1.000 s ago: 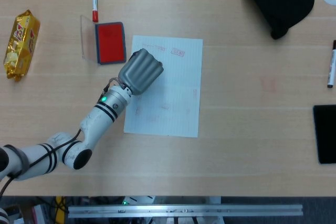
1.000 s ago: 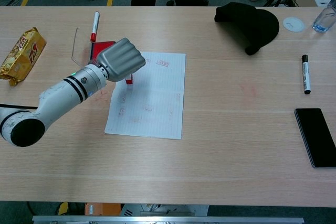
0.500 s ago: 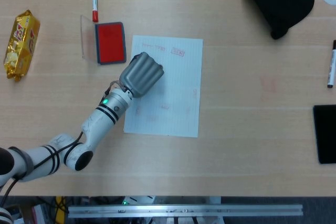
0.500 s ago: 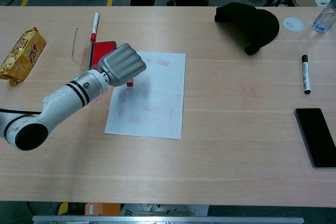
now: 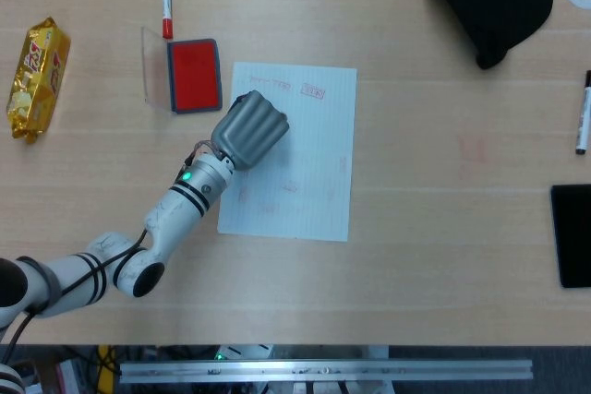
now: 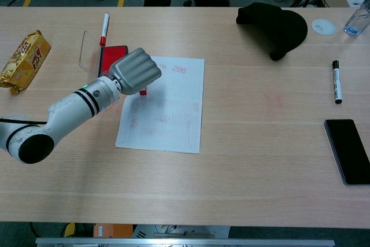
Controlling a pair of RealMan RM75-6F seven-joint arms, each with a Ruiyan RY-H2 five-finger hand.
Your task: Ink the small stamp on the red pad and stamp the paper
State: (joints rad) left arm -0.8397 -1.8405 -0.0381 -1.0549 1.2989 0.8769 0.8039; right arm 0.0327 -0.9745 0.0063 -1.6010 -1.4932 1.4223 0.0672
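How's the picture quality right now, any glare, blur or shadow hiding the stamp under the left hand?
Head view: even light, sharp, no glare; the left hand hides the stamp altogether. Chest view: also sharp, a soft shadow beside the hand on the paper, and the stamp's red lower end shows under the fingers. Marks on the paper are faint in both views.

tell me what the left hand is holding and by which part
The left hand grips the small stamp by its upper part; only its red lower end shows below the fingers, over the paper.
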